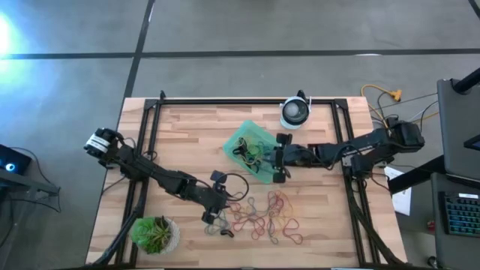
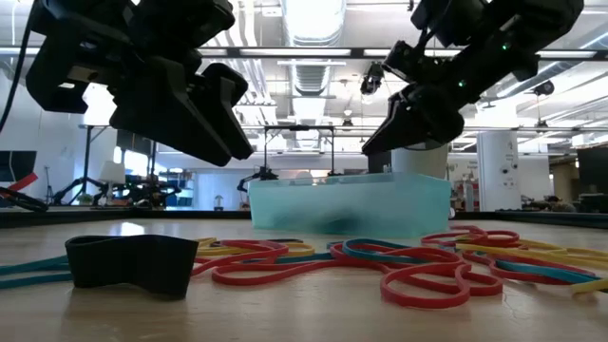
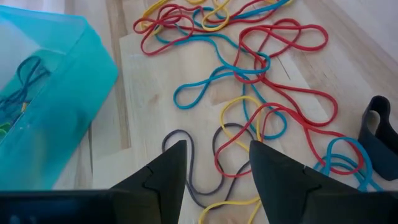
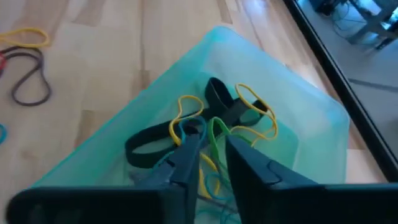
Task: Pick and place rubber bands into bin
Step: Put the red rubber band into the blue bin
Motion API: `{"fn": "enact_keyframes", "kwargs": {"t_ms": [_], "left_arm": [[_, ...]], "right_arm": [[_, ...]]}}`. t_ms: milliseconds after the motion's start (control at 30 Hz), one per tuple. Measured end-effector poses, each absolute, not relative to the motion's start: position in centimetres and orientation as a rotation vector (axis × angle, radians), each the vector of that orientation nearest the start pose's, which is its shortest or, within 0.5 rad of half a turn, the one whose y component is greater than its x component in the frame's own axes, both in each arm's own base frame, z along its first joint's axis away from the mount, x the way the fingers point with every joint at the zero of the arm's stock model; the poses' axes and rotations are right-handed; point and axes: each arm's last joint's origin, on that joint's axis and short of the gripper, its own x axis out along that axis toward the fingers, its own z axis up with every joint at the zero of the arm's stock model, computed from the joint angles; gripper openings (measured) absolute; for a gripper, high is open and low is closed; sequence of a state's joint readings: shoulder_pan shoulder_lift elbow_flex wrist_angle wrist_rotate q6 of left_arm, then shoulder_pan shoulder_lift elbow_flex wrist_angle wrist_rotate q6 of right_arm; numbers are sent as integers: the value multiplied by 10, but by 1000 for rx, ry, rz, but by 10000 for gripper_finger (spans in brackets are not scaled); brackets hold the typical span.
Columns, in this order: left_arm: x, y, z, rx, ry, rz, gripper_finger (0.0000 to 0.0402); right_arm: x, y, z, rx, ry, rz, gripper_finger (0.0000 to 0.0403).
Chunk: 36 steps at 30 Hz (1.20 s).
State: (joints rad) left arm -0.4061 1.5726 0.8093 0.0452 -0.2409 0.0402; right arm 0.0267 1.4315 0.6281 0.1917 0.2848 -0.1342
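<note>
The mint-green bin (image 1: 247, 142) stands at the table's middle, toward the far edge, and holds several rubber bands (image 4: 186, 118) in yellow, green, blue and black. My right gripper (image 4: 211, 149) hangs over the bin's right part (image 1: 268, 159), slanting down, fingers a little apart. A loose pile of red, yellow, blue and grey rubber bands (image 1: 266, 214) lies on the wood nearer the front. My left gripper (image 3: 214, 174) hovers open above the pile's left edge (image 1: 226, 202), clear of the table. A wide black band (image 2: 128, 261) lies near it. My right gripper has a green band (image 4: 214, 132) running up into the gap between its fingers inside the bin. Whether the fingers touch it, I cannot tell. The band lies among the others in the bin.
A potted plant (image 1: 154, 234) stands at the front left corner. A round white-and-black device (image 1: 295, 112) sits at the far edge behind the bin. Black frame rails (image 1: 150, 135) run along the table's sides. Bare wood lies left of the bin.
</note>
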Motion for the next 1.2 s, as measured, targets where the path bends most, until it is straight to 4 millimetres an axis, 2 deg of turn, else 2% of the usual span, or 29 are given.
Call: {"fn": "enact_keyframes", "kwargs": {"t_ms": [200, 367, 567, 800, 1033, 1200], "left_arm": [[289, -117, 178, 267, 680, -172, 160], [288, -116, 178, 267, 683, -172, 160], [288, -116, 177, 266, 684, -172, 160], [288, -116, 177, 264, 682, -172, 160], [288, -116, 177, 262, 685, -171, 160], [287, -116, 176, 262, 686, -171, 160]], "right_arm": [[272, 1, 183, -252, 599, -188, 128], [259, 16, 192, -256, 632, -24, 142], [241, 42, 197, -129, 699, 192, 140], [233, 66, 175, -80, 829, 245, 125], [237, 65, 149, -102, 935, 146, 111], [239, 65, 140, -98, 967, 134, 103]]}}
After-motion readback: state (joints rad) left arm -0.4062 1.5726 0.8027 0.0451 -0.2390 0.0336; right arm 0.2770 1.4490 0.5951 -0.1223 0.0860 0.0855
